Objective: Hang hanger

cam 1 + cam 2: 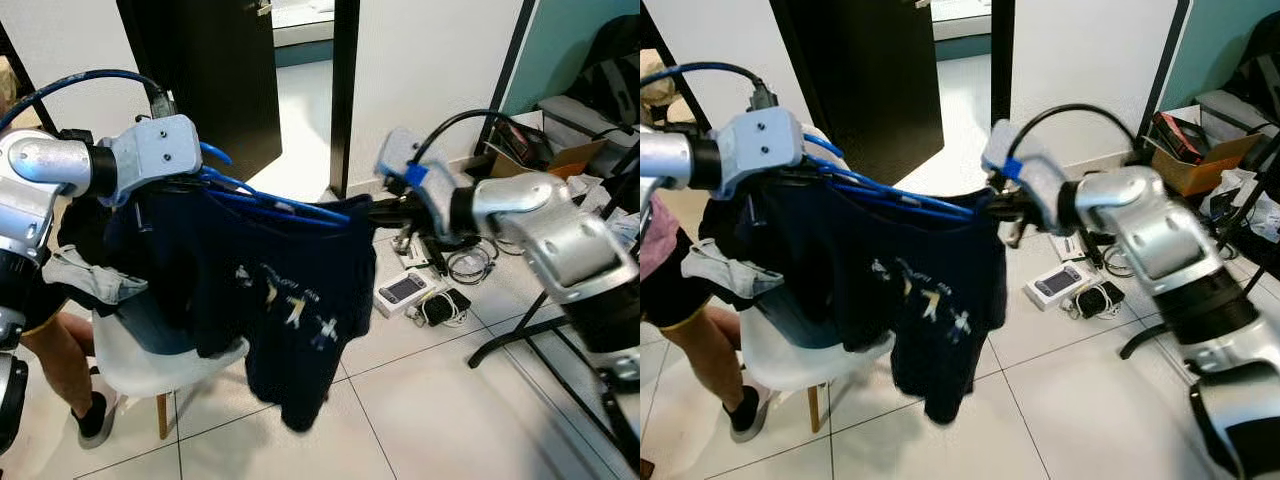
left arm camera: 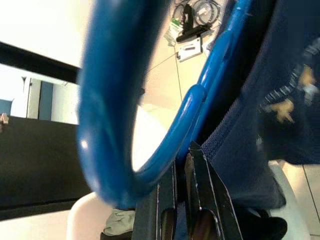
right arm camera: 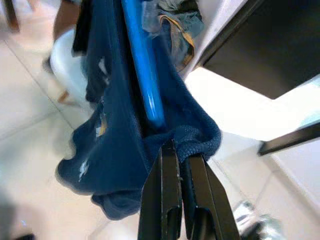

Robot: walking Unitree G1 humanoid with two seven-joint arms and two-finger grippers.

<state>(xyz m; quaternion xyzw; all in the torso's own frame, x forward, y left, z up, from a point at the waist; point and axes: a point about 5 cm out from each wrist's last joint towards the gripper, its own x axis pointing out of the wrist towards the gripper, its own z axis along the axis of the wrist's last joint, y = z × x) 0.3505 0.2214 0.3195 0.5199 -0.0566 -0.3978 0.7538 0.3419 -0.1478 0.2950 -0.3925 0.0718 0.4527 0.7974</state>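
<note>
Between the two arms, the blue hanger [image 1: 262, 203] with its shirt [image 1: 290, 290] is pinched by left pincer [image 2: 181, 165] and right pincer [image 3: 181, 159].

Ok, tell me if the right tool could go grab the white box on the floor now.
Probably not: the right tool is shut on the navy shirt draped over the blue hanger. The white box lies unobstructed, but it would have to release first.

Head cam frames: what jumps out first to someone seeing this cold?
A dark navy shirt on a blue hanger is stretched in mid-air between the arms: the left gripper is shut on the hanger near its hook, and the right gripper pinches the shirt's far shoulder. Behind it a white chair is piled with clothes, a person's leg beside it, and boxes and cables litter the tiles by the wall.
</note>
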